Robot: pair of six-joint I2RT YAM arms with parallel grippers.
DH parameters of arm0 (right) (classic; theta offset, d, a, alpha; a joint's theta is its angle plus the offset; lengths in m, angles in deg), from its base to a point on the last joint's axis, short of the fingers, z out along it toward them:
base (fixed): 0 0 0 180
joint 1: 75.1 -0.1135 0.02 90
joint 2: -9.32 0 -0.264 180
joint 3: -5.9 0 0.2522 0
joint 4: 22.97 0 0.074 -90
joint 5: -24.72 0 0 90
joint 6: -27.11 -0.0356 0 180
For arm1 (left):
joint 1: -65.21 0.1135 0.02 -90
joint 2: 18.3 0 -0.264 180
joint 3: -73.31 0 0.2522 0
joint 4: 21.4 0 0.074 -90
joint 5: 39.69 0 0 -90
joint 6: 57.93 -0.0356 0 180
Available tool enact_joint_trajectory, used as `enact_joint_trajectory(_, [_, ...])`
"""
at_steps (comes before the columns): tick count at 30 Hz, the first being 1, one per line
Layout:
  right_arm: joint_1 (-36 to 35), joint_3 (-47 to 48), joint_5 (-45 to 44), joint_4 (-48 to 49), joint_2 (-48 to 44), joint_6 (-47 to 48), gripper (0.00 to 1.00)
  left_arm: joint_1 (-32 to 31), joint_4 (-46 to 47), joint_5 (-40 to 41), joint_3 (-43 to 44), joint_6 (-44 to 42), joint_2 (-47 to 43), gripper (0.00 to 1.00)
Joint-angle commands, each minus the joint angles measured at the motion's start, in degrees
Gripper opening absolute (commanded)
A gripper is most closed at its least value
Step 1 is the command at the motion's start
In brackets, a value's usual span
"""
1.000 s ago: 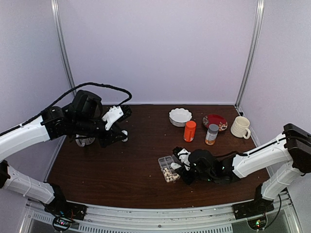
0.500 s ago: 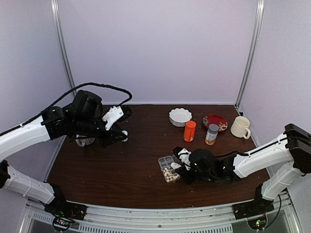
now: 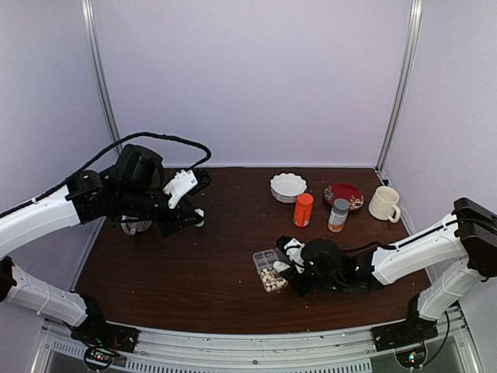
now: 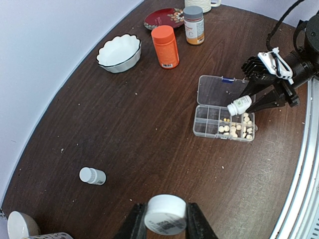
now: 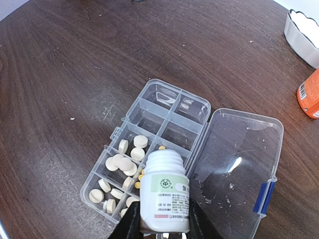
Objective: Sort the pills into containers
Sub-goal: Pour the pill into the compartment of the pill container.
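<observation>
I see cream-white pills [image 5: 124,162], a few yellow, in the clear box [image 5: 169,102] with a blue latch [image 5: 263,195]. The white bottle [image 5: 162,160] has a green-banded label [image 5: 167,185]. At the right edge is an orange bottle [image 5: 310,94]. The counter [image 5: 75,59] is dark brown woodgrain.

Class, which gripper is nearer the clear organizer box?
Right. The right gripper holds a white bottle over the organizer box; the left gripper is far off to the left, gripping a round white thing.

A white bowl [image 3: 288,186], orange bottle [image 3: 303,210], grey-capped bottle [image 3: 338,215], red plate [image 3: 332,190] and mug [image 3: 384,203] sit grouped.
</observation>
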Motion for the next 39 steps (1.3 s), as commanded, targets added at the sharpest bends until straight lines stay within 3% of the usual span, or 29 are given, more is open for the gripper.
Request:
enact_joint_trajectory(1, [0.3, -0.7, 0.2, 2.7, -1.3, -0.1, 0.00, 0.4, 0.1, -0.6, 1.3, -0.7, 0.4, 0.00])
enact_joint_trajectory(5, [0.4, 1.9, -0.9, -1.7, 0.2, 0.1, 0.00, 0.4, 0.0, -0.5, 1.3, -0.7, 0.4, 0.00])
enact_joint_trajectory(8, [0.4, -0.4, 0.3, 2.5, -0.9, -0.3, 0.00, 0.4, 0.0, -0.6, 1.4, -0.7, 0.5, 0.00])
enact_joint_trajectory(11, [0.5, 2.4, -1.2, -2.7, 0.5, 0.2, 0.00, 0.4, 0.0, -0.7, 1.4, -0.7, 0.6, 0.00])
enact_joint_trajectory(15, [0.4, -0.6, -0.8, 1.8, -1.2, -0.2, 0.00, 0.4, 0.0, -0.8, 1.4, -0.7, 0.7, 0.00])
enact_joint_trajectory(18, [0.4, 2.4, -1.8, -3.5, 0.7, 0.1, 0.00, 0.4, 0.0, -0.8, 1.4, -0.6, 0.7, 0.00])
enact_joint_trajectory(21, [0.5, -0.9, 0.6, 2.8, -1.0, -0.3, 0.00, 0.4, -0.1, -0.8, 1.4, -0.6, 0.7, 0.00])
enact_joint_trajectory(24, [0.5, 2.2, -0.9, -2.8, 0.7, -0.1, 0.00, 0.4, -0.1, -0.8, 1.4, -0.6, 0.7, 0.00])
enact_joint_trajectory(28, [0.5, 0.1, -0.1, 0.9, -0.6, -0.2, 0.00, 0.4, -0.1, -0.9, 1.5, -0.7, 0.8, 0.00])
enact_joint_trajectory(31, [0.6, 2.1, -1.1, -2.8, 0.0, 0.3, 0.00, 0.4, -0.2, -0.9, 1.5, -0.7, 0.9, 0.00])
enact_joint_trajectory(34, [0.6, -0.8, -0.3, 2.0, -1.9, 0.2, 0.00, 0.4, -0.2, -1.1, 1.6, -0.7, 0.9, 0.00])
enact_joint_trajectory(37, [0.5, 2.7, -1.7, -4.3, 0.5, 0.7, 0.00, 0.4, -0.2, -1.1, 1.6, -0.7, 0.9, 0.00])
enact_joint_trajectory(39, [0.5, 1.4, 0.3, -1.5, -0.8, 0.5, 0.00, 0.4, -0.2, -1.2, 1.6, -0.7, 1.0, 0.00])
